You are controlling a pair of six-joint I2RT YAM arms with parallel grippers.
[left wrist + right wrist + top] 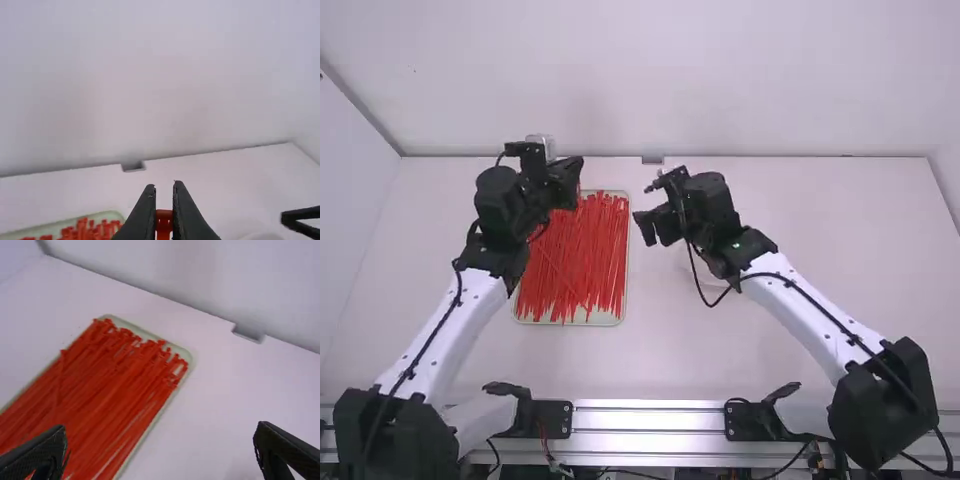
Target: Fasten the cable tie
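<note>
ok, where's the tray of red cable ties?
High view: the tray lies left of centre, its far end beneath the left gripper, the right gripper to its right.

Bright, even, diffuse light in all views; shadows faint, soft-edged on table [790, 215].

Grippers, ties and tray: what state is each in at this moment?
Left gripper: shut on a tie.
Tie: pinched in that gripper, whether looped cannot be told.
Right gripper: open, empty.
Tray: flat on the table, full of loose ties.
</note>
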